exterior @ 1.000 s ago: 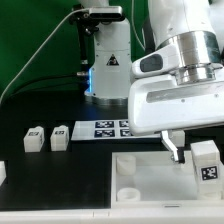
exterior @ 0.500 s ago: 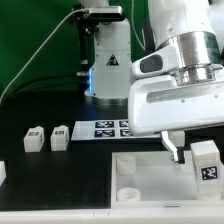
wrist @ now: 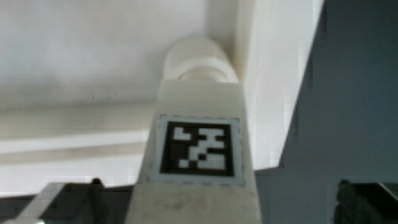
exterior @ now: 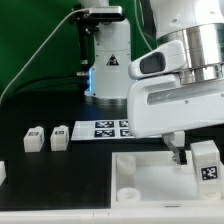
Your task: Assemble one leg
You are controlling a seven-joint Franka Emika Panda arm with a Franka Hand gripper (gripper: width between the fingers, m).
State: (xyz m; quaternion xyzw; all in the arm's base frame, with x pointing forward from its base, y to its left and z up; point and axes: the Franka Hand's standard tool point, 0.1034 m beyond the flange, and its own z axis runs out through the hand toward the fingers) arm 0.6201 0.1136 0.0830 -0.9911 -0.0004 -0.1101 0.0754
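A white leg (exterior: 206,160) with a black-and-white tag stands upright at the near right corner of the large white square tabletop part (exterior: 150,172). My gripper (exterior: 197,158) straddles it; one dark finger (exterior: 179,152) shows just to its left, apart from it. In the wrist view the leg (wrist: 199,150) fills the middle, its tip at a round corner socket (wrist: 201,62). My gripper (wrist: 217,207) is open, with gaps between the leg and both fingers (wrist: 71,200).
Two more legs (exterior: 36,138) (exterior: 60,137) lie on the black table at the exterior view's left, another at the left edge (exterior: 2,172). The marker board (exterior: 108,128) lies behind the tabletop part. A white stand (exterior: 107,60) is at the back.
The arm's wrist has shifted slightly and the visible finger has dropped a little beside the leg. The leg and the other parts have not moved.
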